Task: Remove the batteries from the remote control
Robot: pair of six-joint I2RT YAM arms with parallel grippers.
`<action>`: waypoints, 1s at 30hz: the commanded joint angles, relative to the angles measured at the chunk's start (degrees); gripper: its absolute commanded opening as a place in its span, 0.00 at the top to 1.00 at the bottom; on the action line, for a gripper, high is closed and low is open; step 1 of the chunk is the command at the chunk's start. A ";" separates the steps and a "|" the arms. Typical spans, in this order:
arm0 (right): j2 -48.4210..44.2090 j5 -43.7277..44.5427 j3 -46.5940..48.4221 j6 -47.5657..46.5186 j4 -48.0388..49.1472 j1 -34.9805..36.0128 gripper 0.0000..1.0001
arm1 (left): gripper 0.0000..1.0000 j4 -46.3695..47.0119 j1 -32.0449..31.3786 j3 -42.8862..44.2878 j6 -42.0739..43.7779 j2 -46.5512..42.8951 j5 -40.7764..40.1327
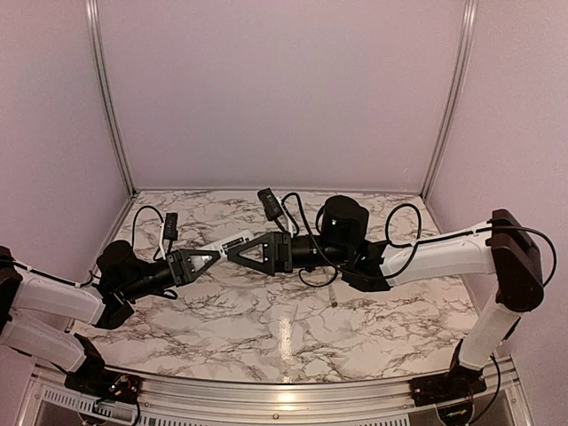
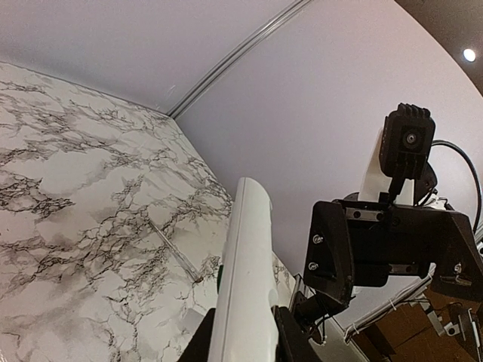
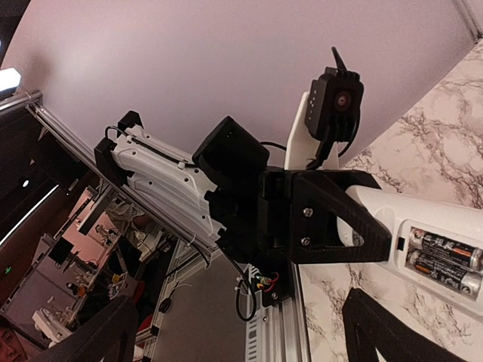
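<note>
My left gripper (image 1: 211,256) is shut on the white remote control (image 1: 232,241) and holds it above the marble table. In the left wrist view the remote (image 2: 245,271) stands up between my fingers (image 2: 290,339). The right wrist view shows the remote's open recess with two dark batteries (image 3: 447,259) lying side by side in it, next to the left gripper's black finger (image 3: 332,219). My right gripper (image 1: 234,253) is open and empty, its tips facing the remote a little apart from it. Its own fingers (image 3: 392,332) are spread wide.
A thin grey stick (image 2: 170,245) lies on the marble table (image 1: 293,337), with a small flat white cover piece (image 2: 192,320) near it. The stick also shows in the top view (image 1: 331,296). Pink walls enclose the back and sides. Cables loop over the right arm (image 1: 444,253).
</note>
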 commanded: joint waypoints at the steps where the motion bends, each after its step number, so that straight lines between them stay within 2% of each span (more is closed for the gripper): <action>1: 0.98 -0.96 1.40 0.24 -0.97 0.27 0.08 | 1.00 2.22 -0.14 1.26 0.74 -1.22 0.65; 8: 0.93 -0.02 1.58 -0.84 -2.49 0.24 0.08 | 1.00 1.86 -0.14 1.26 0.46 -1.36 0.24; 14: -0.66 3.89 1.80 -4.83 -8.31 0.23 0.07 | 1.00 -2.32 -0.06 1.62 0.33 -2.77 -1.79; 21: -7.50 16.98 0.25 -11.99 -21.17 0.27 0.08 | 1.00 -13.40 -0.10 3.37 1.71 -5.83 -5.84; 30: -17.07 39.33 -6.00 -17.27 -33.11 0.23 0.07 | 1.00 -17.91 -0.09 4.00 2.72 -7.15 -8.91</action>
